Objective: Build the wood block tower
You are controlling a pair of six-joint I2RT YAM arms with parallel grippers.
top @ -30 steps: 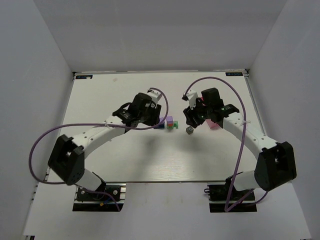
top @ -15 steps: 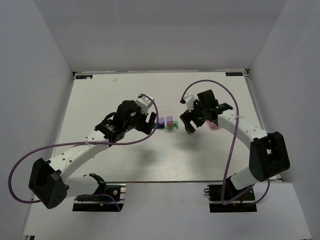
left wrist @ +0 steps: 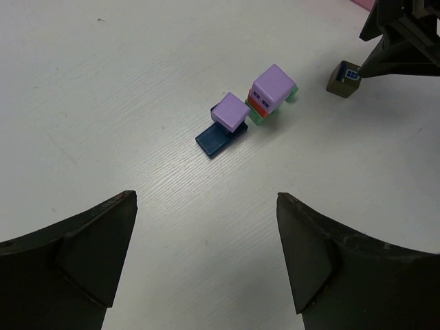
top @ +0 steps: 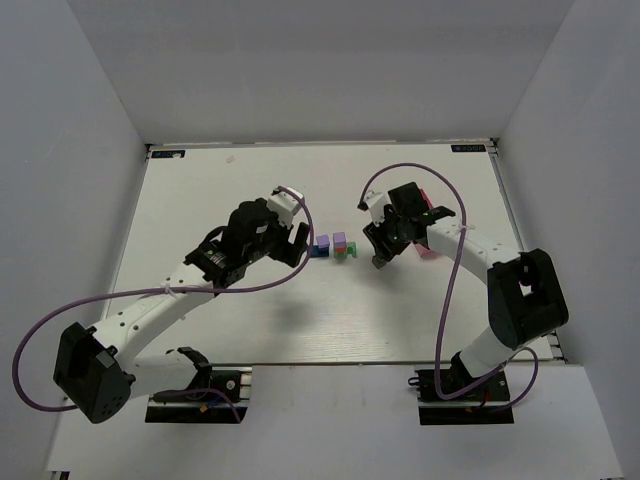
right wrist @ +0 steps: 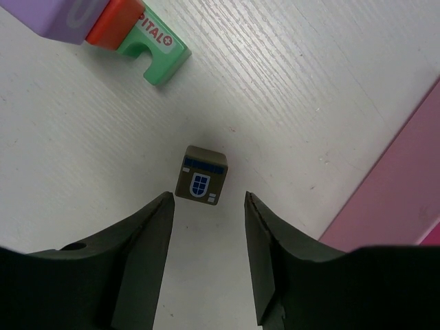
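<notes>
The wood block tower is a small cluster: a purple block [left wrist: 230, 111] rests on a flat dark blue tile [left wrist: 214, 141]. Beside it a purple block [left wrist: 273, 85] tops a red-orange one and a green arch [right wrist: 159, 60]. A dark grey block [right wrist: 201, 175] with a blue window lies apart on the table. My right gripper [right wrist: 207, 196] is open, its tips just short of that block, one toward each side, not touching. My left gripper [left wrist: 206, 198] is open and empty, drawn back from the cluster. In the top view the left gripper [top: 298, 243] sits left of the blocks.
A pink tray [right wrist: 407, 187] lies close to the right of my right gripper, also seen as the pink tray [top: 427, 249] behind the right arm. White walls enclose the table on three sides.
My left gripper opened, let go at the purple block and pulled back to the left. My right gripper came down toward the dark grey block, its jaws opening wide and then narrowing.
</notes>
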